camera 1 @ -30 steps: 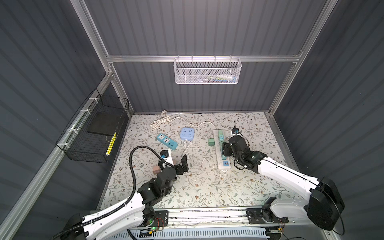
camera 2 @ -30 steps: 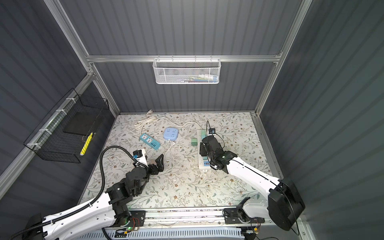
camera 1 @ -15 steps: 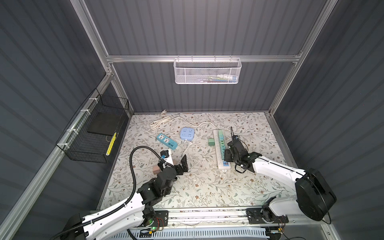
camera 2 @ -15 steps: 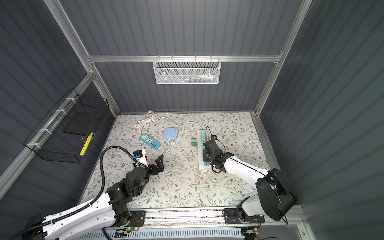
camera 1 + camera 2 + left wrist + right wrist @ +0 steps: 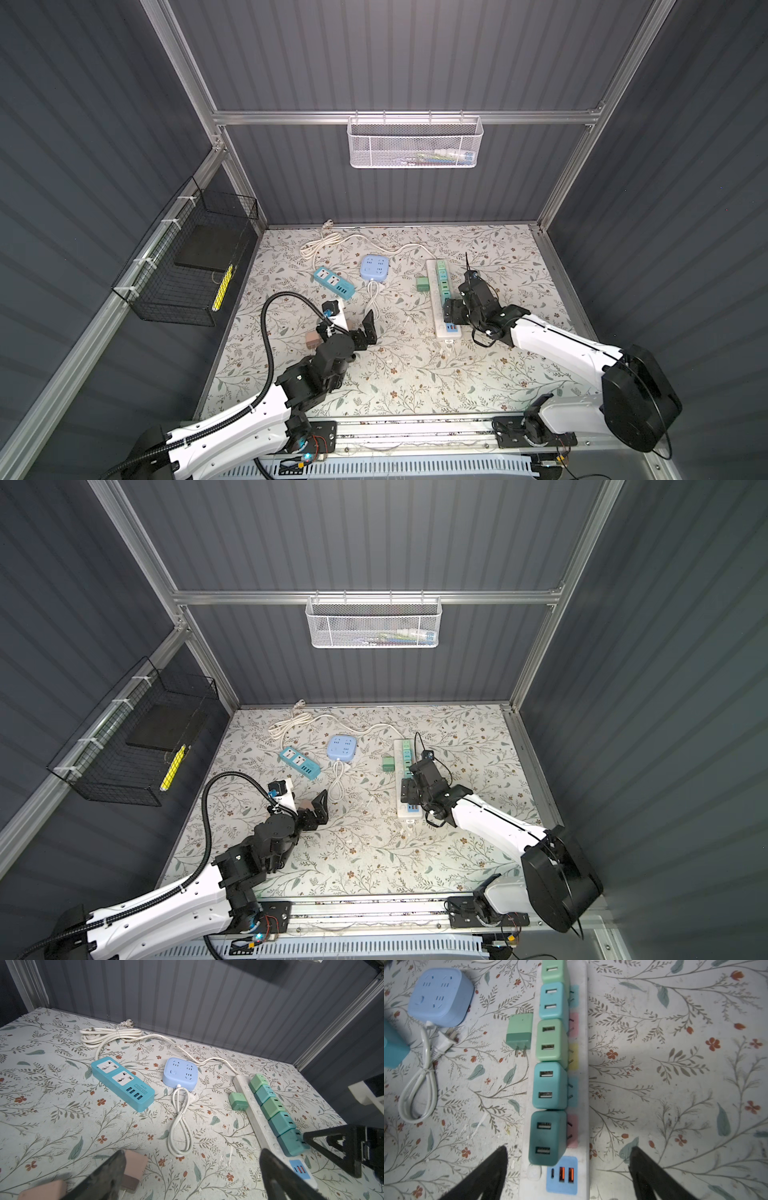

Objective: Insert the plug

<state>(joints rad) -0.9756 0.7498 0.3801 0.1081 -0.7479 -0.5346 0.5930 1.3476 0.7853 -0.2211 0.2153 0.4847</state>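
Compared with a second ago, the right jaws are standing far wider apart, while the left arm (image 5: 249,415) is keeping its place. Spread open, the right jaws are straddling the near end of the white power strip (image 5: 583,1084), one finger hanging on each side of it and neither touching the dark teal plug (image 5: 548,1136). That plug is sitting over the strip's last socket, just beside the blue USB panel (image 5: 561,1188). It is standing in line with four more cube adapters, making five on the strip, and the nearest one is crowding its 12 o'clock face. One loose green adapter (image 5: 519,1028) is lying flat on the surface, prongs showing, just beside the strip at its 9 o'clock.

In both top views the strip is lying at about 2 o'clock from the middle of the floral surface (image 5: 415,386). One blue square socket hub (image 5: 374,267) is sitting at 11 o'clock, one teal two-socket strip (image 5: 333,283) at 10 o'clock, and one coiled white cable (image 5: 320,245) near the back wall. The left jaws are hanging spread at 9 o'clock, gripping nothing, with two pinkish adapters (image 5: 136,1163) lying just beneath them. One white mesh basket (image 5: 415,143) is hanging on the back wall and one black wire basket (image 5: 187,266) on the 9 o'clock wall.
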